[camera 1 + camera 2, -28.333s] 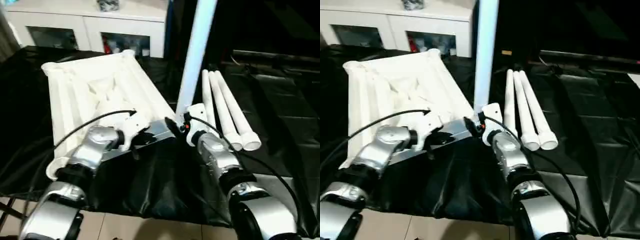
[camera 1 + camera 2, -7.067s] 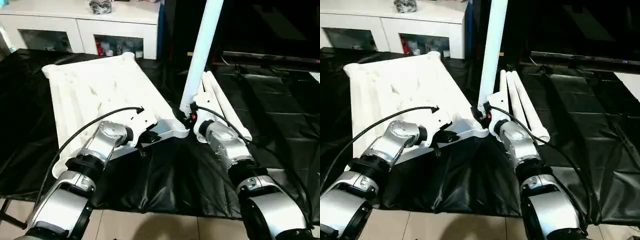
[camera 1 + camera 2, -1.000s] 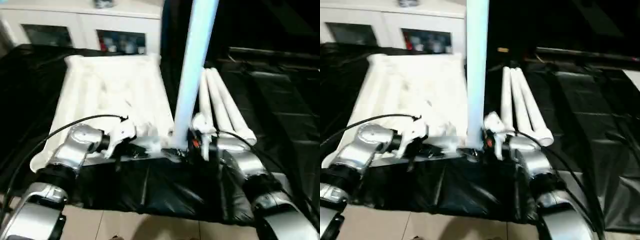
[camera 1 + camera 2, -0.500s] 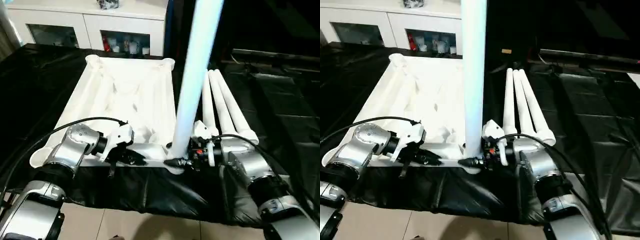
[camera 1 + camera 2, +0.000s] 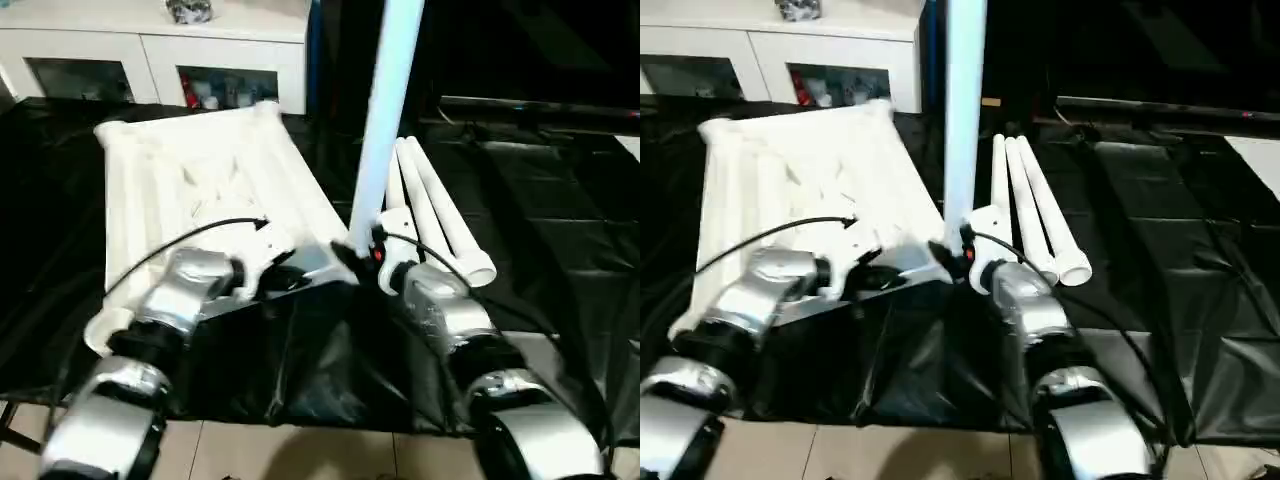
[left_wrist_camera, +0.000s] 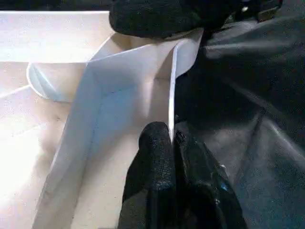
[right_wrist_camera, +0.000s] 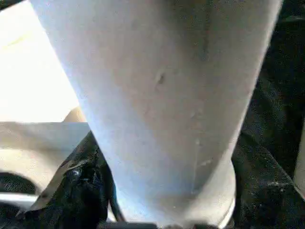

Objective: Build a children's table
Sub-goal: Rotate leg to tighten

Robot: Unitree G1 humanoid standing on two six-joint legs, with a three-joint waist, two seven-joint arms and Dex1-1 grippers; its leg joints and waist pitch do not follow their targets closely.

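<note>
Upright, a leg (image 5: pixel 385 110) is gripped by the right pincer (image 5: pixel 362 250) at the tabletop (image 5: pixel 200 180) corner; the near rim is pinched by the left pincer (image 6: pixel 172 143).

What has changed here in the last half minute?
Little. The left gripper still pinches the tabletop rim, and the right gripper still keeps the upright leg at the near corner. Three spare legs lie unmoved. The tabletop briefly looked squarer; the camera moved too.
</note>
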